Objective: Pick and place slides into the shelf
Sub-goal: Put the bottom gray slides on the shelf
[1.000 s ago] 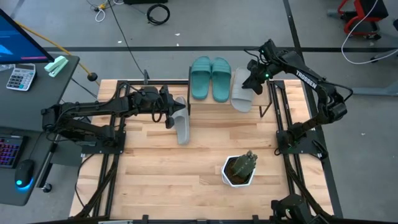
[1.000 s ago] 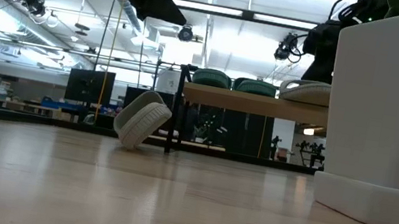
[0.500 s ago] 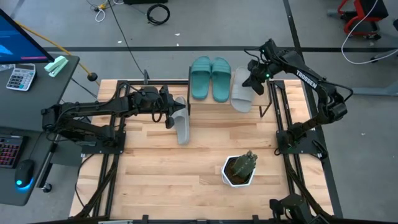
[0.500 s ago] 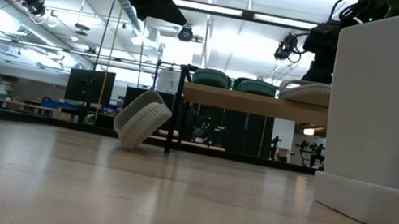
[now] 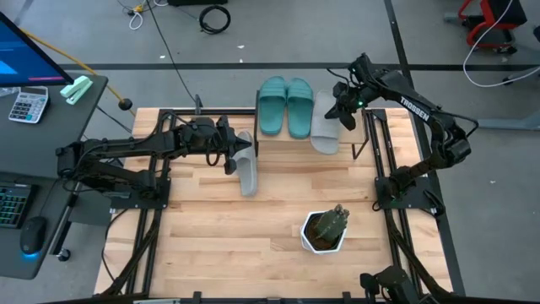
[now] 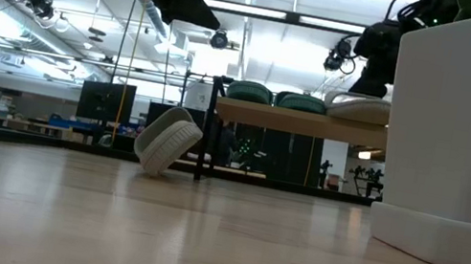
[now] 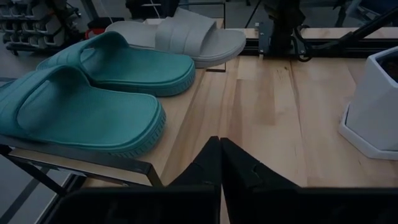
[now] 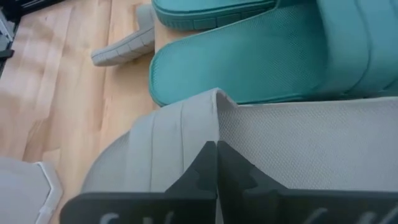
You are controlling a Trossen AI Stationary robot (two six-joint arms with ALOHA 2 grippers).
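Note:
Two teal slides [image 5: 285,105] lie side by side on the shelf [image 6: 286,119]. A light grey slide [image 5: 324,125] lies on the shelf to their right. My right gripper [image 5: 342,108] is shut over its strap. The other grey slide [image 5: 245,170] stands on its side on the table and leans against the shelf's left leg [image 6: 208,127]. My left gripper [image 5: 229,160] is shut and hangs beside and above this slide without touching it. In the left wrist view its fingers [image 7: 219,146] point across the table toward the shelf. My right gripper sets its shut fingertips [image 8: 216,149] against the grey slide's strap at its edge [image 8: 208,115], slanting down from above. The fingers themselves hide the exact spot of touch. The slide lies flat, sole down, on the shelf top beside the teal pair.
A white pot with a green plant [image 5: 325,230] stands near the table's front right and fills the right of the low view [image 6: 464,133]. Black frame rails run along both table sides. Bare wood lies between the pot and the shelf.
My right gripper has rolled a little and edged toward the teal slides. The grey slide under it has slid and straightened on the shelf, now closer to the teal pair. The left arm and the leaning grey slide have kept still.

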